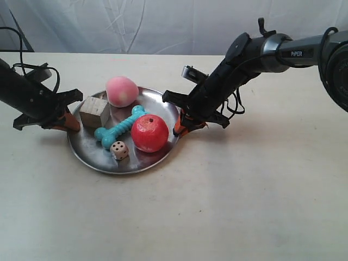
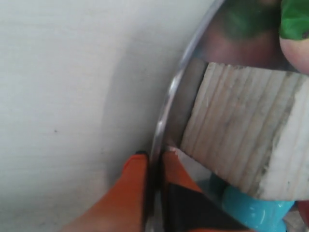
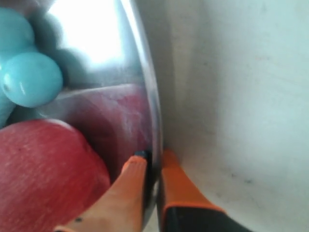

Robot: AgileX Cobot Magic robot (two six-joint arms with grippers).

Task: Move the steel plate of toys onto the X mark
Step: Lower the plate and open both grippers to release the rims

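Observation:
The steel plate (image 1: 87, 149) rests on the table, carrying a pink peach ball (image 1: 120, 91), a red apple (image 1: 149, 132), a teal bone (image 1: 119, 126), a pale wooden cube (image 1: 94, 111) and a small beige die (image 1: 119, 150). My left gripper (image 1: 69, 123) is shut on the plate's rim (image 2: 166, 108), one orange finger (image 2: 126, 186) outside and one inside, beside the cube (image 2: 246, 140). My right gripper (image 1: 183, 125) is shut on the opposite rim (image 3: 150, 104) next to the apple (image 3: 46, 174) and bone (image 3: 30, 77). The X mark is out of view.
The pale table (image 1: 244, 190) spreads wide in front of and to the right of the plate. A white cloth backdrop (image 1: 136, 24) hangs behind. Black cables (image 1: 19, 51) trail at the far left.

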